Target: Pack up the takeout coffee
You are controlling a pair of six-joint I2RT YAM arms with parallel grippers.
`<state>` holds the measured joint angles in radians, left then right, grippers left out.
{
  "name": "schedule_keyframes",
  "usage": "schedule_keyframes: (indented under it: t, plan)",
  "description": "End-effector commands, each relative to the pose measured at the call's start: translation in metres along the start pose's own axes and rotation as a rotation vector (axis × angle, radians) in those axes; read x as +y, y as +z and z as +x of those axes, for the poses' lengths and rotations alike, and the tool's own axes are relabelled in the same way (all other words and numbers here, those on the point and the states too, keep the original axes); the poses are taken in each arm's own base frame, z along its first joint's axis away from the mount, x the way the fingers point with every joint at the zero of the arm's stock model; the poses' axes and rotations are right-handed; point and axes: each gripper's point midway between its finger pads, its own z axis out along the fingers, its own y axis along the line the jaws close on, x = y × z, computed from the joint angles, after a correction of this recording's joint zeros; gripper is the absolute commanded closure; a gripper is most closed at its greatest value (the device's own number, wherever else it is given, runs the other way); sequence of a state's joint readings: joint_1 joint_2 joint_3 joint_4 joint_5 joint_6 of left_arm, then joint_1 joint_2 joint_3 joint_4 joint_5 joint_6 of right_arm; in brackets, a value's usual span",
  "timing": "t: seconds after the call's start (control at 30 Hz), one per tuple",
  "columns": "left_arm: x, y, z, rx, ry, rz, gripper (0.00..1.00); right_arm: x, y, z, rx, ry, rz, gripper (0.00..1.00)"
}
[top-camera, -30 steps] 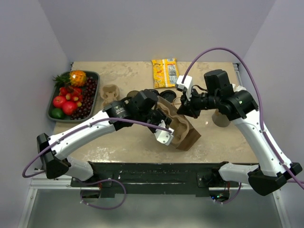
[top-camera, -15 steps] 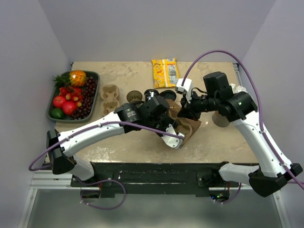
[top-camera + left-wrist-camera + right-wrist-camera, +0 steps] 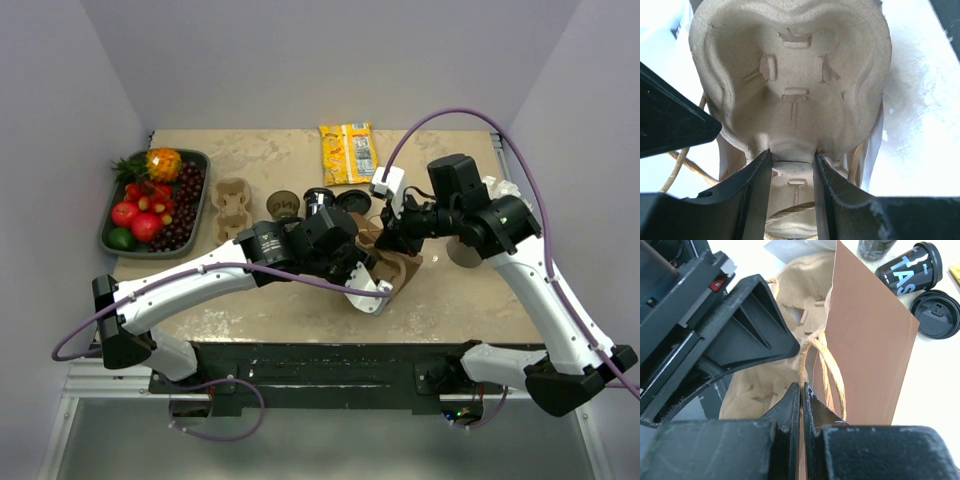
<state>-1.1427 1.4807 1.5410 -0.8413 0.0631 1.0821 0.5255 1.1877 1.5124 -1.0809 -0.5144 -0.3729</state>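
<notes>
Bag (image 3: 865,355) mouth filled by cup carrier (image 3: 790,75); black cup (image 3: 910,267), lid (image 3: 935,312) lie just beyond bag

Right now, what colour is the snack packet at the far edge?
Snack packet: yellow, clearest in the top external view.

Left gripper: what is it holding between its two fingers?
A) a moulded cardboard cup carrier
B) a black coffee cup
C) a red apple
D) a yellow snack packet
A: the left wrist view shows the left gripper pinching the narrow middle of the pale cup carrier, which sits at the open mouth of the paper bag.
</notes>
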Motion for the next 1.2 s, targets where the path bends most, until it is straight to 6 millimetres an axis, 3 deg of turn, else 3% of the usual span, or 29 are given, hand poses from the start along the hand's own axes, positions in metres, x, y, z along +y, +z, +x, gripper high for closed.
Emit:
schedule_keyframes:
  t: [0.0,0.23,0.57,0.73,0.9,1.17]
  plan:
    - [0.013,-0.018,0.015,0.102,-0.044,-0.095,1.0,-0.003,-0.003,-0.006,-0.011,0.0,0.026,1.0]
    - [0.015,-0.01,0.027,0.187,-0.079,-0.101,1.0,-0.003,-0.005,-0.011,-0.023,0.002,0.026,1.0]
    - [0.018,0.027,0.021,0.208,-0.08,-0.059,1.0,0.008,-0.004,-0.013,-0.038,0.002,-0.037,1.0]
    - [0.024,0.036,0.016,0.183,-0.087,-0.096,1.0,0.015,-0.001,-0.013,-0.05,0.025,-0.077,1.0]
    - [0.031,0.026,0.013,0.129,-0.071,-0.195,1.0,0.023,-0.004,-0.021,-0.075,0.011,-0.116,1.0]
    - [0.035,-0.008,-0.005,-0.025,-0.042,-0.314,1.0,0.021,-0.004,-0.024,-0.081,-0.025,-0.125,1.0]
